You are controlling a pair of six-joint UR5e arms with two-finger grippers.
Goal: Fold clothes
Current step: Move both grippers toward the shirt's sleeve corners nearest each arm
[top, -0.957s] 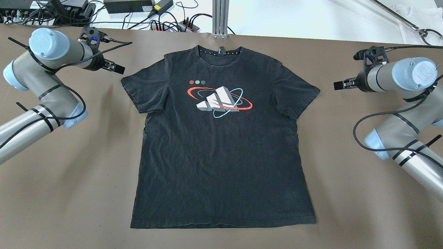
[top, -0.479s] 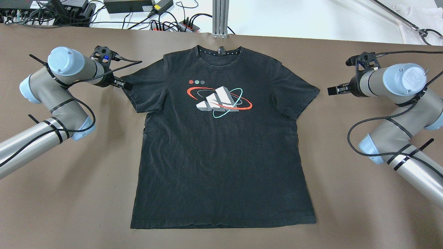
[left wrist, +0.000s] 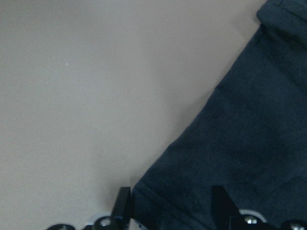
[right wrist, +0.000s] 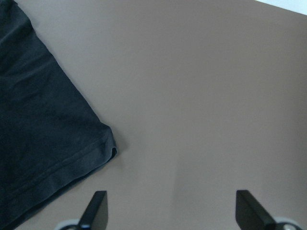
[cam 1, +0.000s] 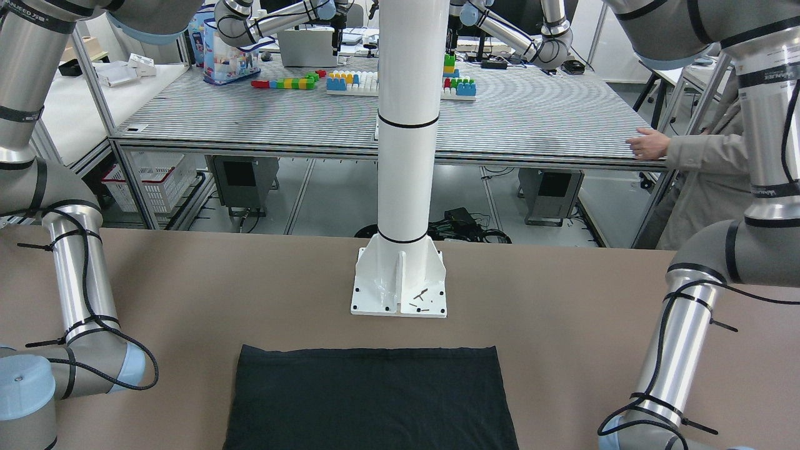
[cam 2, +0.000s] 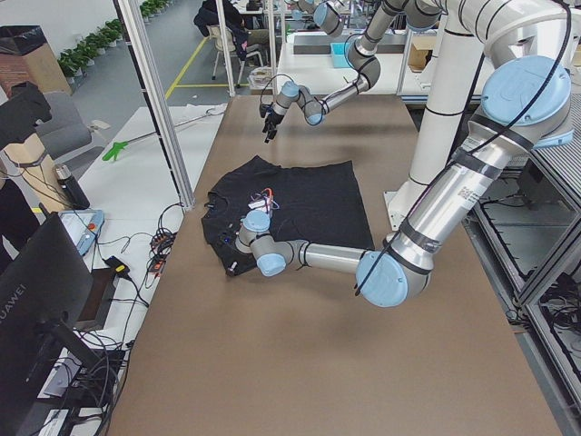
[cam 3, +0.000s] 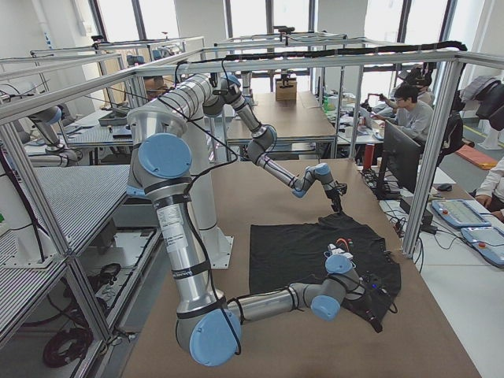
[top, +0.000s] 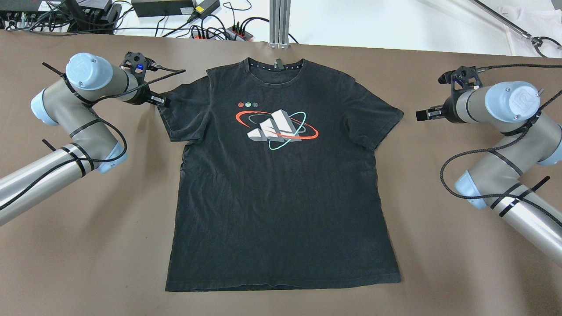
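Black shirt (top: 281,188) lies flat, print up, in the middle of the table (top: 88,263); nothing is folded yet. My left gripper (top: 163,102) is spread, fingers straddling one sleeve (top: 182,116), not pinched. My right gripper (top: 422,115) gapes over bare table, just short of the other sleeve (top: 382,120). Every fold remains.

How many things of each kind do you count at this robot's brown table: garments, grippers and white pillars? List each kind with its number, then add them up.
Black T-shirt: 1
Grippers: 2 (left gripper, right gripper)
White pillar: 1
Total: 4
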